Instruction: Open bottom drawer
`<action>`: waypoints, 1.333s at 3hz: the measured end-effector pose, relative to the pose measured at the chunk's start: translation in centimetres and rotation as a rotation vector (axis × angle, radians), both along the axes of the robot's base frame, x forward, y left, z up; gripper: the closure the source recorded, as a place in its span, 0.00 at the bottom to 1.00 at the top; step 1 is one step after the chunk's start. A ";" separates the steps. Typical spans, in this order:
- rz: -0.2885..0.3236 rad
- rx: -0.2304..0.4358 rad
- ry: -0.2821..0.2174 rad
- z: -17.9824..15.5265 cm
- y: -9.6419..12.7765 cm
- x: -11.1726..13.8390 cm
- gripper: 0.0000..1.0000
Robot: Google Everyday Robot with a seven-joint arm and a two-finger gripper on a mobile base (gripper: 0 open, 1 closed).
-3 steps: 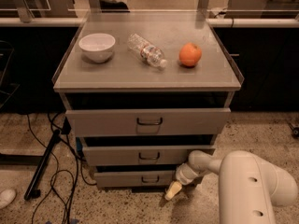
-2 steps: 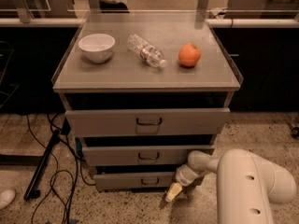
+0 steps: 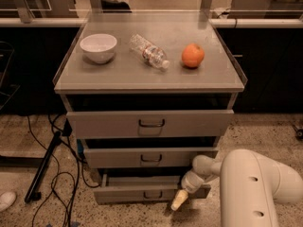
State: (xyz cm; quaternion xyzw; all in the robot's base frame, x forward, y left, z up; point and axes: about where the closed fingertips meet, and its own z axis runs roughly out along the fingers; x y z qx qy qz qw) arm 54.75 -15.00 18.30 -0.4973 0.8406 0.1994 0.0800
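In front of the bottom drawer [image 3: 124, 194], your tool [image 3: 179, 200] hangs just right of its handle [image 3: 152, 194]; you cannot tell whether it is clenched or released.

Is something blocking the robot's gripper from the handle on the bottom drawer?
No, nothing visible does. The gripper hangs low in front of the bottom drawer, just right of its small handle, with only bare drawer front between them.
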 end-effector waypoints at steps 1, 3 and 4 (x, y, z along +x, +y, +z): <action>-0.058 -0.028 0.092 0.3 -1.5 -4.5 0.00; -0.065 -0.007 0.137 0.0 -2.0 -6.5 0.00; -0.062 -0.017 0.180 0.4 -2.6 -8.8 0.00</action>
